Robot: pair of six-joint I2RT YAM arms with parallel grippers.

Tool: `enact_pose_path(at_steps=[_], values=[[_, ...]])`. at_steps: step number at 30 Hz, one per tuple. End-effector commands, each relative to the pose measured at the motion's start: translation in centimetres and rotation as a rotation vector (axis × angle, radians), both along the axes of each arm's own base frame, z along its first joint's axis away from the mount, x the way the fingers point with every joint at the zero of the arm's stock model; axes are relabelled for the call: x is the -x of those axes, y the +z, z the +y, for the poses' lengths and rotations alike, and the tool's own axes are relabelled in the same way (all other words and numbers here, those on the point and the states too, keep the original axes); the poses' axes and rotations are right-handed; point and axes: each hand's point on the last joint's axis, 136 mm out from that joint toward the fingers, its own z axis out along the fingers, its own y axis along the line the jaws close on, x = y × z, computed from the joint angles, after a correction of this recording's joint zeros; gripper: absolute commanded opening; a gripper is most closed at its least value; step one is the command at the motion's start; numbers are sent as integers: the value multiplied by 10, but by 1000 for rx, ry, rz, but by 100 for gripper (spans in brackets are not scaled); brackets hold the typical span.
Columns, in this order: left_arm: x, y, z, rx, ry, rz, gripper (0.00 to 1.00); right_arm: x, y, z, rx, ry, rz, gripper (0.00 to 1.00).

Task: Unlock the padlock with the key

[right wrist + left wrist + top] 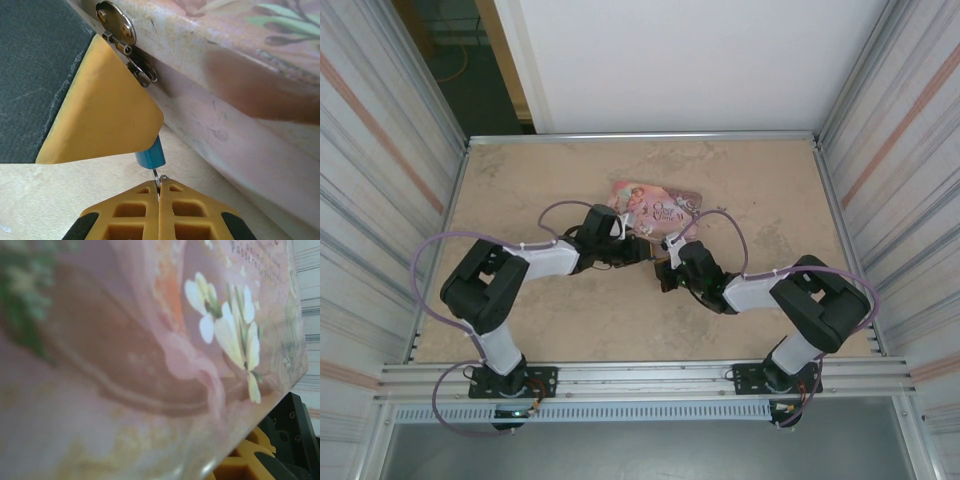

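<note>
1. Where the right wrist view starts, at 6 o'clock, the right claw [158,192] has its two yellow tips pressed together on the key [157,177]. Only a thin silvery sliver of the key shows above the seam.
2. Just past the tips, the key meets the underside of the padlock [150,156]. The claw seems to hold the key at its very end so that the blade lines up with the lock's own axis and a twist of the wrist could turn it.
3. The padlock's small blue body has its long axis running from 6 o'clock up to about 12, leaning slightly towards 1. The keyhole end points down at the right claw. The shackle end points up and is hidden.
4. A broad yellow finger [100,110], probably belonging to the left claw [618,233], covers that upper end from 9 to 11 o'clock. It looks placed to brace the lock against turning with the key.
5. Beyond it, at 11 o'clock, the metal hasp [120,32] sits on the wall of the pink tin [240,100]. The padlock hangs just below the hasp, beside the tin's side.
6. In the left wrist view the tin is close and blurred, and one yellow tip shows at 5 o'clock. I cannot tell whether the left claw is open or clamped.
7. From above, both arms reach inward to the tin, which lies near the middle of the table [520,190], towards 12 o'clock.
</note>
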Motion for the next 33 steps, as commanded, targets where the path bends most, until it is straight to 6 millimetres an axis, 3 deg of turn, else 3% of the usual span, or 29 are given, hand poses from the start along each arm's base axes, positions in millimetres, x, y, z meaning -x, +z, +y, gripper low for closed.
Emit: enact_pose_path(at_steps=[1,7,14,20,25,33], values=[[12,-8,-3,12,-26,37,31,-11,17,2,-68,-28,-46,0],[10,-6,1,-4,-17,20,46,-3,3,-7,-35,-32,1,0],[12,11,13,-14,7,-37,59,1,-4,-9,-19,-27,34,0],[13,43,29,-15,33,-118,67,3,-5,-9,-22,-18,63,0],[16,75,54,-39,72,-205,73,5,-6,-9,-29,-11,89,0],[22,110,92,7,159,-297,74,4,-1,-3,-66,-8,119,0]])
